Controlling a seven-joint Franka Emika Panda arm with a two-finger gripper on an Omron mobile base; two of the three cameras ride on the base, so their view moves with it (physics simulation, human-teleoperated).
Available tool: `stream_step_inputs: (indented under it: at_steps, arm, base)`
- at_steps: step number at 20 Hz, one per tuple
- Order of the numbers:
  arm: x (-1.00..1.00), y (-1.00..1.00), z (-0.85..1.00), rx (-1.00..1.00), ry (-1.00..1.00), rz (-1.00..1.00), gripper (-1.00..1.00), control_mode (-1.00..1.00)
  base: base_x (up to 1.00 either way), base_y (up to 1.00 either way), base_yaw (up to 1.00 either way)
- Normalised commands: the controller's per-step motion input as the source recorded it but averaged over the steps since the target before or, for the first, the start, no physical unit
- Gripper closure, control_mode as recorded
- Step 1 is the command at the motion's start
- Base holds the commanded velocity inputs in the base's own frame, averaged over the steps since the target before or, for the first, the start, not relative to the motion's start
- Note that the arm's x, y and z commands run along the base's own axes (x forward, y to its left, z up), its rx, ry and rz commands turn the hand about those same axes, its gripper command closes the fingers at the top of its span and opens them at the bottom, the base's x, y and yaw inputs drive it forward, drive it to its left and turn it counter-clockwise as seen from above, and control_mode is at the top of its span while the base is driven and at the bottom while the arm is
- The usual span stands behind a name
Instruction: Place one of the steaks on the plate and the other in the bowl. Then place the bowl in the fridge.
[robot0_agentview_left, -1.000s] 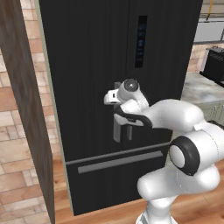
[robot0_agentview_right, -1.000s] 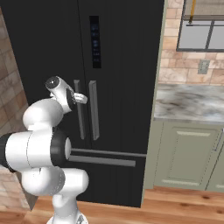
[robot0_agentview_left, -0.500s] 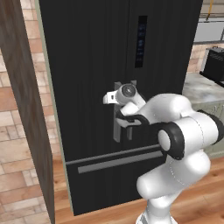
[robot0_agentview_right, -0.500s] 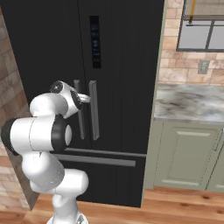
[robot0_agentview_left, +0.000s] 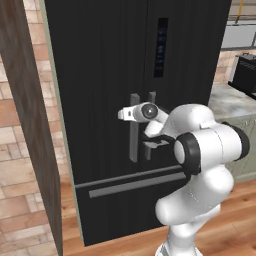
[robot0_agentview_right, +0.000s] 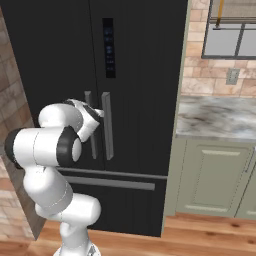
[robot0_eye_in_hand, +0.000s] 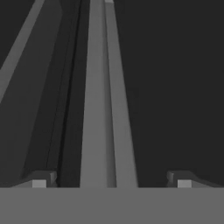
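Claw (robot0_eye_in_hand: 109, 177) spread fully wide, gripping nothing, fingertips (robot0_eye_in_hand: 40, 179) either side of a grey door handle (robot0_eye_in_hand: 103, 109). Pressed close against the shut black fridge (robot0_agentview_left: 100, 75); second handle (robot0_agentview_left: 134, 127) just beside. Marble counter (robot0_agentview_right: 220, 117) off to the right.

Fridge (robot0_agentview_left: 100, 75): smooth matt black finish. Handle (robot0_eye_in_hand: 103, 109) between the fingers (robot0_eye_in_hand: 41, 179): matt grey, metal-like. Counter (robot0_agentview_right: 215, 117): glossy marble.
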Motion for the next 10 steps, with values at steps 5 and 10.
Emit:
stream_step_inputs:
  at_steps: [5,10]
  arm:
    - [0.55,0.0,-0.35,0.0,-0.09,0.04,-1.0,-1.0]
    - [0.63,0.0,-0.45,0.0,-0.08,0.06,1.0,-1.0]
  base:
    - [0.0,0.0,0.0]
    - [0.0,0.0,0.0]
